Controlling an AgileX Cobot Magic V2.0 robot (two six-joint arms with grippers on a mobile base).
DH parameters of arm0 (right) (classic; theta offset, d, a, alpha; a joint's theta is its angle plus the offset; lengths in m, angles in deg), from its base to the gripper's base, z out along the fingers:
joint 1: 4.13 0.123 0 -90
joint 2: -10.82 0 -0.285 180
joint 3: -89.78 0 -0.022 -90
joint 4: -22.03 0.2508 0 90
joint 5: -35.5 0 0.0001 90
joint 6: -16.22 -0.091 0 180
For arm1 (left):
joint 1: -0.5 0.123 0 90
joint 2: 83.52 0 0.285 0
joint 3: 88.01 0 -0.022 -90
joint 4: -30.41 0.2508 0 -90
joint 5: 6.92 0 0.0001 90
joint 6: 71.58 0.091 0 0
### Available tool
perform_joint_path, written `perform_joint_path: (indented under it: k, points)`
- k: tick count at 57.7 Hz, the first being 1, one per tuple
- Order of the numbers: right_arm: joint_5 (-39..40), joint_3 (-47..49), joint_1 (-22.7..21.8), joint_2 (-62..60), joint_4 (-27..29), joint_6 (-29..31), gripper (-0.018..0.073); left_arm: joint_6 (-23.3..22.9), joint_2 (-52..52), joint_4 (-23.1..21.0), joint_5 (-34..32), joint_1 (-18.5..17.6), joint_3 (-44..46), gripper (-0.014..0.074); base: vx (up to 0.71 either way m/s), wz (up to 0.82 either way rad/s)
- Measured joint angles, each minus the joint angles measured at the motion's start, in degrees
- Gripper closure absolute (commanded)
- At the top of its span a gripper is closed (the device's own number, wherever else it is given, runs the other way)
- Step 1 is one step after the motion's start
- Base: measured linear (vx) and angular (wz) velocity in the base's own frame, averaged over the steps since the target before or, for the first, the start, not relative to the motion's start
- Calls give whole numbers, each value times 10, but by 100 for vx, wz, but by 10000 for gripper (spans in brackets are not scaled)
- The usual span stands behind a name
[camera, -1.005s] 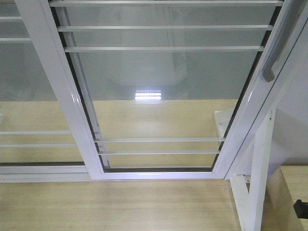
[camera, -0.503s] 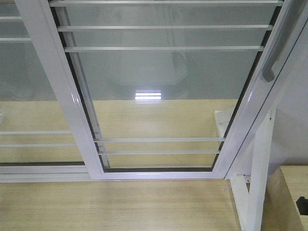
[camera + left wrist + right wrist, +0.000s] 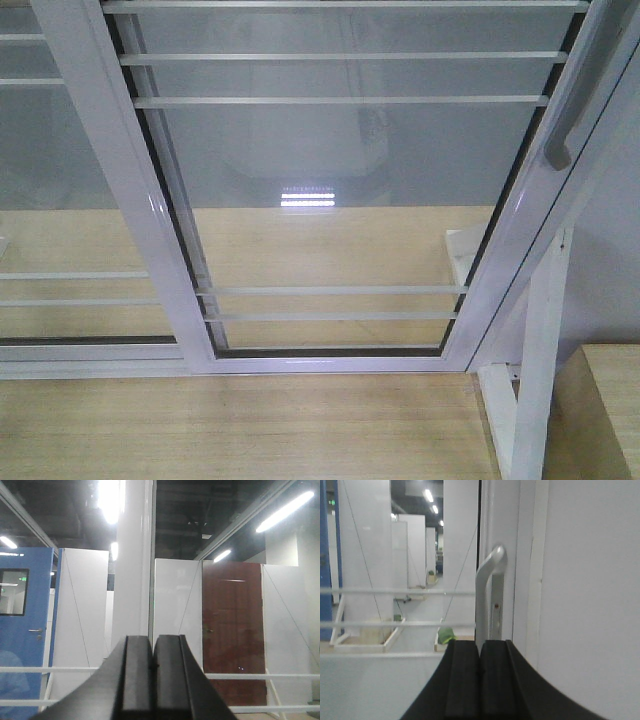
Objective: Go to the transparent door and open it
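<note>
Pressed together, the right pincer (image 3: 480, 677) faces the grey handle (image 3: 489, 575) of the glass door (image 3: 340, 170) (seemingly lined up to reach it); the left pincer (image 3: 152, 675) is pressed together too.

Left gripper (image 3: 152, 641) and right gripper (image 3: 480, 643), fingers (image 3: 137, 680) together, empty.

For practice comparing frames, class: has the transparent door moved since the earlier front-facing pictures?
No. The transparent door keeps its lower edge and handle in the same place against the white brace post.

transparent door (image 3: 350, 160): clear glass, glossy white frame | pull handle (image 3: 481, 600): smooth grey metal | floor (image 3: 240, 425): pale matt wood
</note>
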Motion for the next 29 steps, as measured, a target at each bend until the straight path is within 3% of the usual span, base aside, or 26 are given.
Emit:
perform_joint_path:
  k: [6, 14, 29]
  points:
    - [-55, 99, 0, 50, 0, 5, 567, 0, -35, 12, 100, 0, 92, 602, 0, 0]
    - [-80, 176, 0, 138, -41, 39, 567, 5, -118, 71, 212, 0, 168, 602, 0, 0]
    - [-83, 180, 0, 292, -24, 32, 560, 5, -235, 91, 255, 0, 171, 602, 0, 0]
